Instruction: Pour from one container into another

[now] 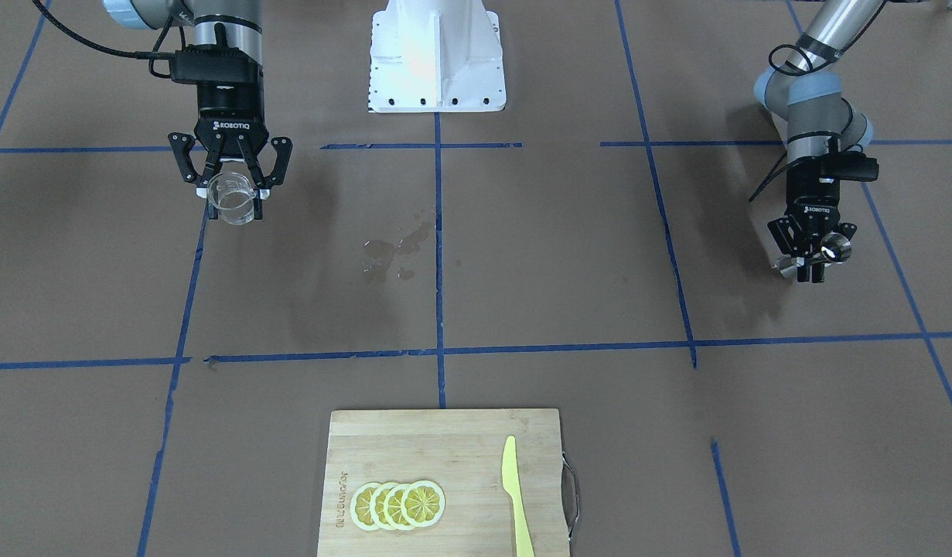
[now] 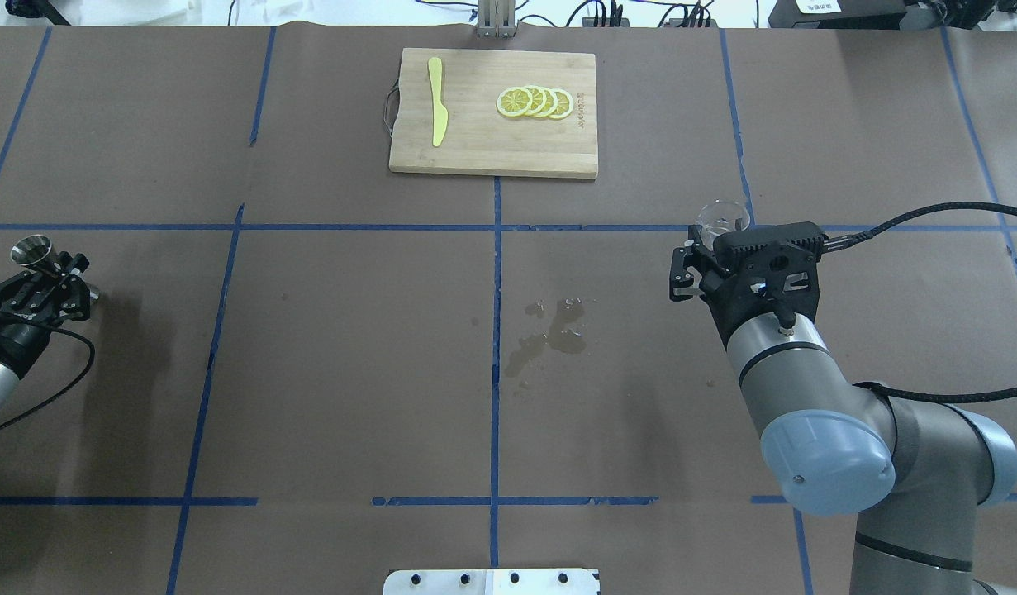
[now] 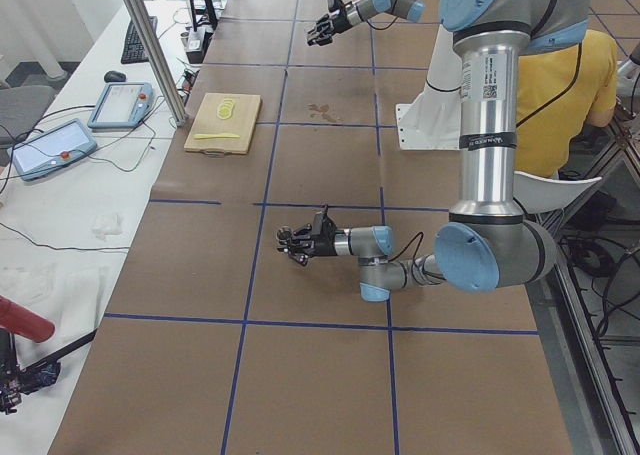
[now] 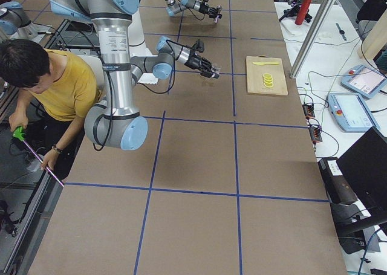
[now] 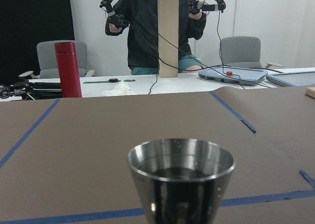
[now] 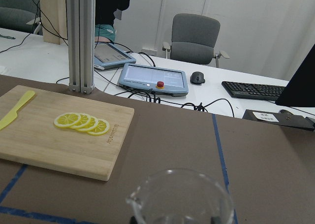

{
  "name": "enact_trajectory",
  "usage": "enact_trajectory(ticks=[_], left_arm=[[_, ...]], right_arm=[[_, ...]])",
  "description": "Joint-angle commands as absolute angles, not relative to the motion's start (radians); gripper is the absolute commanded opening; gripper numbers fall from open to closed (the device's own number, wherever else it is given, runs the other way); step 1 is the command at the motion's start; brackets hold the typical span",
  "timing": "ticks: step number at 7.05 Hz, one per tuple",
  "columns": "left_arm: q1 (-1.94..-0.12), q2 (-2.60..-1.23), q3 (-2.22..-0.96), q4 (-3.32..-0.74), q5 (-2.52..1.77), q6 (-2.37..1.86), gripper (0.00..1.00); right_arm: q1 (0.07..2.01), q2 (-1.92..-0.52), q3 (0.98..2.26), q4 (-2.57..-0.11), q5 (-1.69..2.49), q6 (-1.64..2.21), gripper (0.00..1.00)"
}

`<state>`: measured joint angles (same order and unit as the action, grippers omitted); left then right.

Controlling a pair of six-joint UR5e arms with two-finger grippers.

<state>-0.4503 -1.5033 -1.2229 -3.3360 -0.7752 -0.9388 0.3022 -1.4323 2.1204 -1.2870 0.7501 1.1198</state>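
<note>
While the fingers of the right gripper (image 1: 235, 206) clamp the cup (image 1: 230, 193), those of the left gripper (image 1: 812, 264) clamp the jigger (image 1: 837, 249), a wet patch (image 1: 390, 251) on the desk (image 1: 561, 255) between.

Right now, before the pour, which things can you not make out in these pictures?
- Liquid in the cup: the right wrist view cuts it off at the bottom edge; in the other views it is too small.
- Lower part of the jigger: the left wrist view cuts it off at the bottom edge; elsewhere it is too small.
- Markings on the cup: too small or cut off in every view.
</note>
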Motion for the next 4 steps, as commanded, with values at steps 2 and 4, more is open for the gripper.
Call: enact_trajectory(ticks=[2,4], left_arm=[[-0.448,-1.503,-1.218,-3.335,-0.775,-0.939,0.17],[-0.446,-1.503,-1.216,-3.335,-0.775,-0.939,0.25]], right_arm=[[0.302,-1.433,2.12,-1.287,0.75,1.12,0.0],[0.301,-1.431,2.12,-1.287,0.75,1.12,0.0]])
